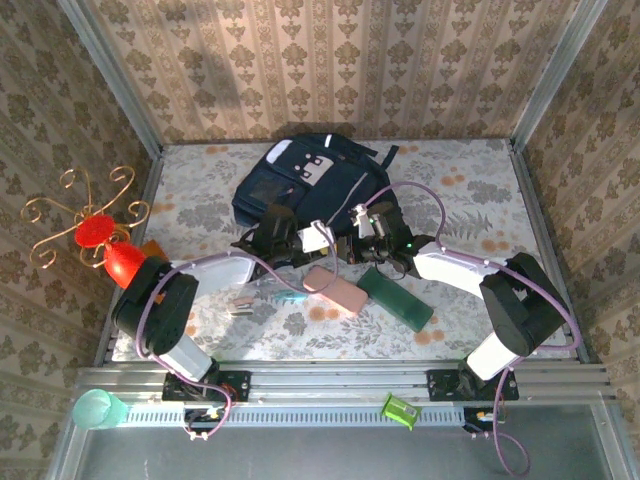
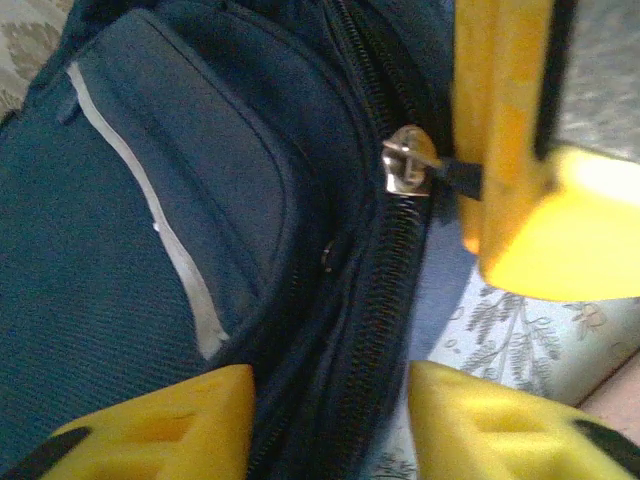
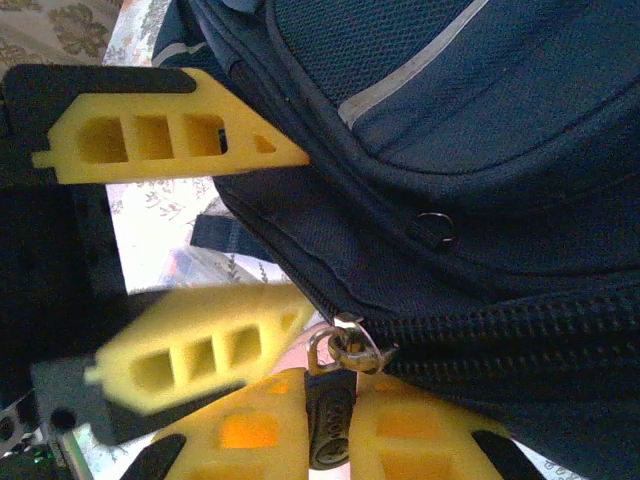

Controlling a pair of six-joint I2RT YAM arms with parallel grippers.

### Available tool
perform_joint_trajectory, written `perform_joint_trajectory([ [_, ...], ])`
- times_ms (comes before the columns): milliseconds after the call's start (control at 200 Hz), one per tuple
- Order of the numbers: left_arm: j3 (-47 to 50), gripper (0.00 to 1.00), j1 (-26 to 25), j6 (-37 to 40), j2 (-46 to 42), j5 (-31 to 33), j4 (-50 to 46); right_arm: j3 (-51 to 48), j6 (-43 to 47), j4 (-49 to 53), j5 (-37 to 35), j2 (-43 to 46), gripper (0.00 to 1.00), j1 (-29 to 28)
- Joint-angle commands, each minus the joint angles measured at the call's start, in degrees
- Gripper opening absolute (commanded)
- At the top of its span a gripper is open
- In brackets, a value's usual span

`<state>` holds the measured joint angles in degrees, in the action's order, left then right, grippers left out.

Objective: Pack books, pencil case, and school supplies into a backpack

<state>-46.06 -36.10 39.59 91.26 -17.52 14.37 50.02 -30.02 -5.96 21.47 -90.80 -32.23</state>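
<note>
Navy backpack (image 1: 340, 190): right hand (image 3: 330, 392) pinches zip pull (image 3: 328, 435); patch (image 1: 318, 168) lettering unreadable.

2 arms, left arm (image 1: 215, 270) and right arm (image 1: 450, 265), black joint housings, white tapered forearm shells, lilac cables (image 1: 441, 212) looping alongside, green light (image 1: 408, 243) on the right wrist, left pincer (image 2: 330, 430) and right pincer (image 3: 330, 440) with bright yellow wedge fingers (image 3: 170, 140) pierced by rectangular holes
</note>
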Motion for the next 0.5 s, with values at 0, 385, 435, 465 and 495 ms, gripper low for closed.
perform_joint_trajectory([
  [0,-1.1,0.32,-0.3,2.6,1.1,1.2,0.6,1.6,0.1,-1.6,3.1,0.4,0.00,0.4],
  [385,1.7,0.00,2.9,1.8,-1.9,-0.5,1.9,-1.3,0.6,9.7,-12.4,6.5,0.00,4.6],
  [435,2.5,0.00,3.7,1.1,-2.8,-1.4,2.5,-1.7,1.3,11.9,-15.8,7.5,0.00,5.1],
  [465,2.8,0.00,4.4,0.8,-3.1,-1.9,2.9,-1.9,1.6,12.7,-17.3,8.1,0.00,5.6],
  [495,3.2,0.00,4.7,0.6,-3.7,-2.2,3.1,-2.0,1.8,13.3,-18.3,8.5,0.00,6.1],
])
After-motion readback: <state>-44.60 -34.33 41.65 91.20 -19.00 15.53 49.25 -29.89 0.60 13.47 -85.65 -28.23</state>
